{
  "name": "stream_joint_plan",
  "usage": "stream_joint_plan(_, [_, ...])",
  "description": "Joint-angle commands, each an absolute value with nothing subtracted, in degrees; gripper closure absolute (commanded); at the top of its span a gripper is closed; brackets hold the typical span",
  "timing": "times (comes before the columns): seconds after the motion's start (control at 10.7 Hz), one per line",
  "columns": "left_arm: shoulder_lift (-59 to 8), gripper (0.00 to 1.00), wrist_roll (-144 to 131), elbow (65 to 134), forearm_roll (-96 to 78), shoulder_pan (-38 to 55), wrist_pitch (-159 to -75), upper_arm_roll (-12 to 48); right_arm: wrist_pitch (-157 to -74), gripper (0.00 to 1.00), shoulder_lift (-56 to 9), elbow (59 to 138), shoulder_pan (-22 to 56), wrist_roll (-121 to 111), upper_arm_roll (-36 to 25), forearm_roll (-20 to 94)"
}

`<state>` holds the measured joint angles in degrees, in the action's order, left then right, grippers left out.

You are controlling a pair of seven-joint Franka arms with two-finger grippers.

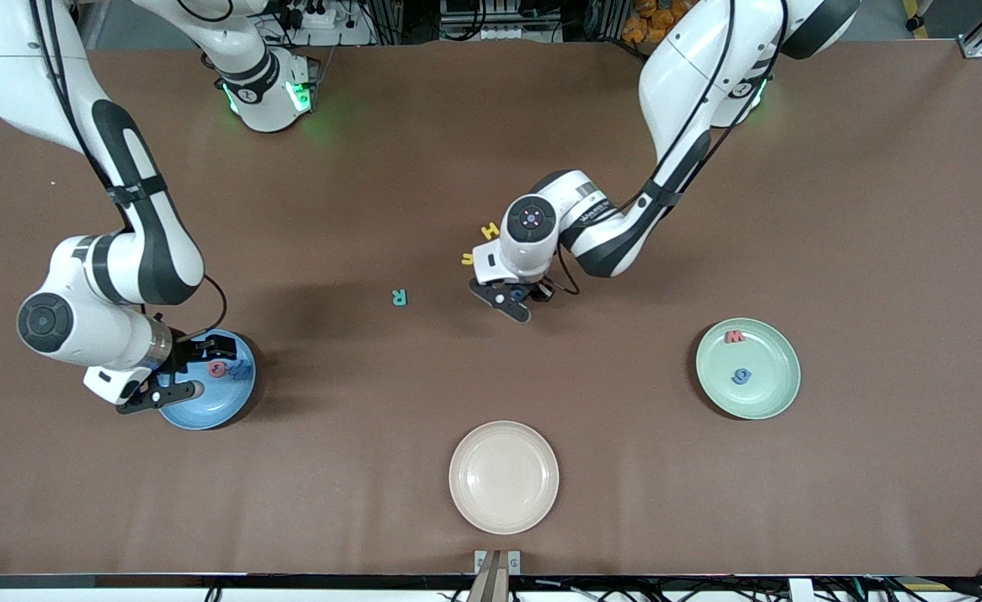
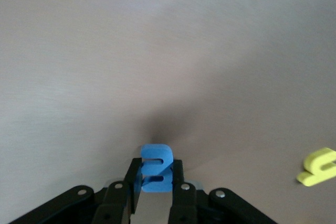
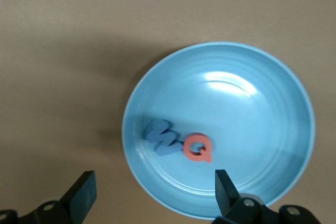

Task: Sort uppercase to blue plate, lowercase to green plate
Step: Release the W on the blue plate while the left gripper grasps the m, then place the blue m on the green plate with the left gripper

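Observation:
My left gripper (image 1: 514, 299) is shut on the blue lowercase m (image 2: 156, 169), low over the table's middle, beside the yellow h (image 1: 468, 259). The yellow h also shows in the left wrist view (image 2: 319, 167). The yellow H (image 1: 490, 230) lies just farther from the front camera. The teal R (image 1: 399, 297) lies toward the right arm's end. My right gripper (image 1: 192, 369) is open and empty over the blue plate (image 1: 206, 410), which holds the red Q (image 3: 197, 147) and blue M (image 3: 164, 139). The green plate (image 1: 770, 376) holds the red m (image 1: 735, 337) and blue g (image 1: 741, 376).
A cream plate (image 1: 503, 477) sits empty near the table's front edge, nearer the front camera than the loose letters. The blue plate sits at the right arm's end of the table and the green plate at the left arm's end.

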<state>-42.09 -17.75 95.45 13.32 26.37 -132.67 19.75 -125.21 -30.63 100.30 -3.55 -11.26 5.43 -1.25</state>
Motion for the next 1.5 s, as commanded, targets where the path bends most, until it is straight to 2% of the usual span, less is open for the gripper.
stream_joint_plan(0.0, [-35.5, 1.00, -17.2, 96.4, 14.2, 20.6, -125.7, 20.4, -123.7, 0.00, -31.1, 100.2, 1.1, -3.5, 5.6, -2.0])
stream_joint_plan(0.19, [-32.9, 1.00, -17.1, 96.6, 14.2, 14.5, -119.8, 20.8, -123.8, 0.00, -31.0, 102.1, 5.3, 0.2, 5.7, -1.5])
stream_joint_plan(0.56, [-34.3, 1.00, -4.9, 97.6, 14.2, -0.6, -116.9, 22.3, -129.5, 0.00, -30.9, 106.5, 14.7, 15.0, 5.8, -1.5])
stream_joint_plan(1.03, [-33.9, 1.00, 2.6, 99.5, 14.9, -0.4, -116.8, 14.1, -131.5, 0.00, -30.8, 107.8, 22.3, 24.5, 6.1, -1.4])
stream_joint_plan(1.4, [-34.6, 1.00, 9.1, 99.1, 15.2, 0.0, -117.8, 10.6, -134.0, 0.00, -29.8, 106.8, 30.8, 27.9, 7.0, -1.3])
